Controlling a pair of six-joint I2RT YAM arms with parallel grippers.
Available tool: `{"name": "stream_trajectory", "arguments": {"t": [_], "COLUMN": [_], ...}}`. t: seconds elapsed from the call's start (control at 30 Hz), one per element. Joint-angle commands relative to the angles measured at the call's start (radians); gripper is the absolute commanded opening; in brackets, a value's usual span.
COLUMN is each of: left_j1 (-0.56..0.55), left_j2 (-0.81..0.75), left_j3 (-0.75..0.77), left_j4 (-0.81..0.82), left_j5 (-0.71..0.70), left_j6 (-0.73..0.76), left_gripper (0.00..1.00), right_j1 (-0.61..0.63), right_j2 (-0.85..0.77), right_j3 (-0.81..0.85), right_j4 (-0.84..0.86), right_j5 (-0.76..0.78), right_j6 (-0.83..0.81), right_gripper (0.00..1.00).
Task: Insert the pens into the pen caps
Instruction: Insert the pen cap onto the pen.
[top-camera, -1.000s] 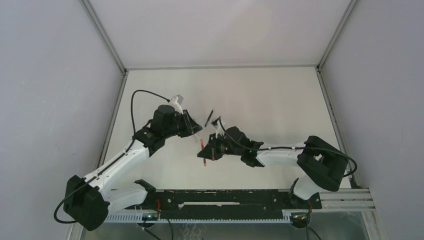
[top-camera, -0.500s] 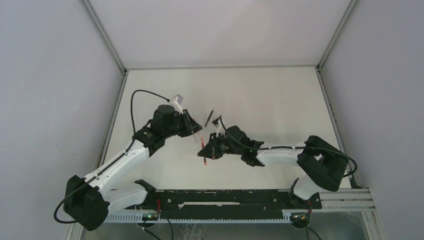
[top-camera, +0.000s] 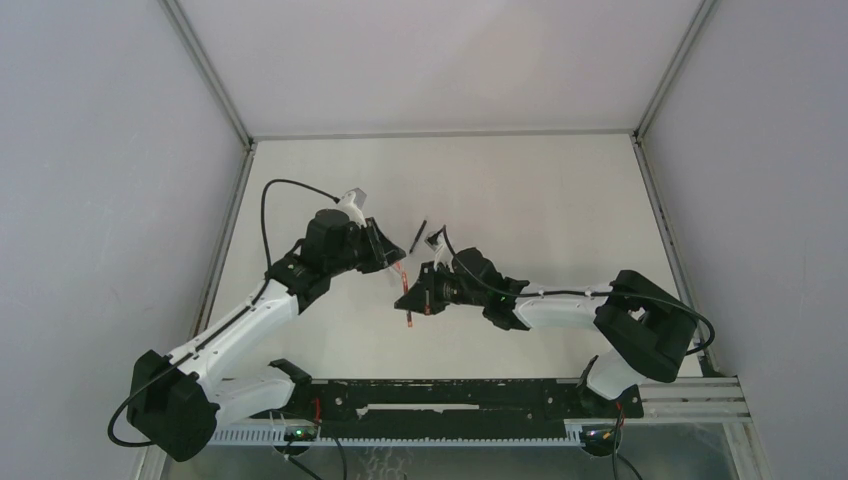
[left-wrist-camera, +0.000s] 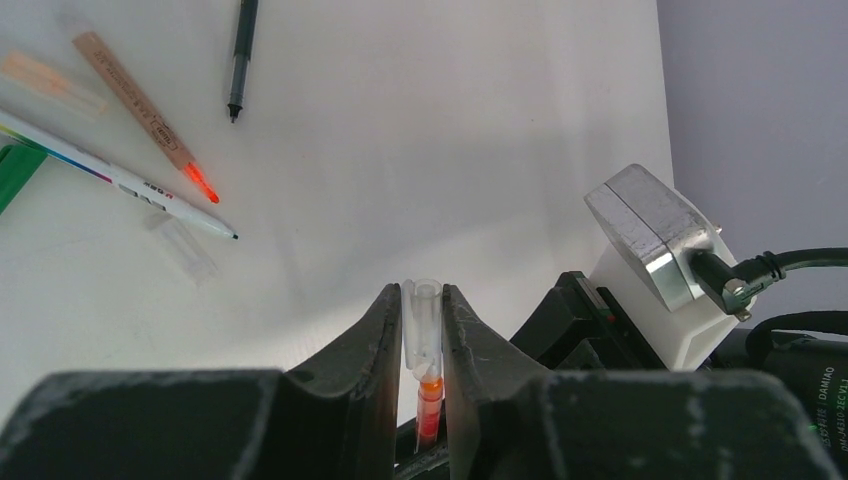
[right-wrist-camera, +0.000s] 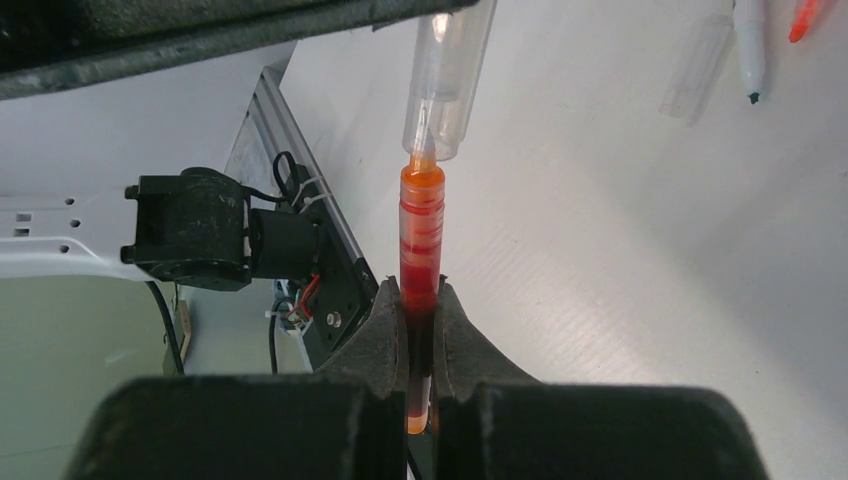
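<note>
Pen (right-wrist-camera: 421, 230), red, clamped in right gripper (right-wrist-camera: 421, 300), tip just inside clear cap (left-wrist-camera: 423, 325) pinched by left gripper (left-wrist-camera: 423, 295), mid-air. Keep axes aligned: if you push tilted, tip jams, cap slips.

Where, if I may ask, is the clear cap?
Top view, centre-left: the clear cap sits in the left gripper, its mouth meeting the red pen in the right gripper.

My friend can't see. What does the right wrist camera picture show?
A red pen, pinched upright between the right gripper's two black fingers, pokes its tip into a clear cap above it. Behind, another clear cap lies on the white table.
</note>
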Motion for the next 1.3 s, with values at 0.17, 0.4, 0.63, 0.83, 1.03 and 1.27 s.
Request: {"name": "stream_trajectory", "arguments": {"t": [0.17, 0.4, 0.63, 0.83, 1.03, 1.27], "left_j1": [-0.004, -0.005, -0.004, -0.004, -0.005, -0.005], "left_j2": [-0.014, -0.025, -0.067, -0.100, -0.128, -0.146], "left_j3": [-0.017, -0.029, -0.048, -0.047, -0.058, -0.051], "left_j4": [0.042, 0.051, 0.083, 0.092, 0.091, 0.090], "left_j5": [0.018, 0.027, 0.043, 0.050, 0.030, 0.035], "left_j6": [0.004, 0.012, 0.018, 0.029, 0.027, 0.024], "left_gripper": [0.23, 0.23, 0.22, 0.23, 0.24, 0.28], "right_j1": [-0.009, -0.025, -0.058, -0.071, -0.078, -0.079], "right_j2": [0.002, 0.002, -0.001, 0.001, -0.013, -0.024], "right_j3": [0.062, 0.073, 0.109, 0.155, 0.169, 0.169], "right_j4": [0.048, 0.032, -0.012, -0.032, -0.048, -0.062], "right_j5": [-0.024, -0.023, -0.022, -0.025, -0.001, -0.001], "right_j6": [0.003, -0.005, -0.014, -0.031, -0.042, -0.077], "right_gripper": [0.00, 0.00, 0.00, 0.00, 0.00, 0.00]}}
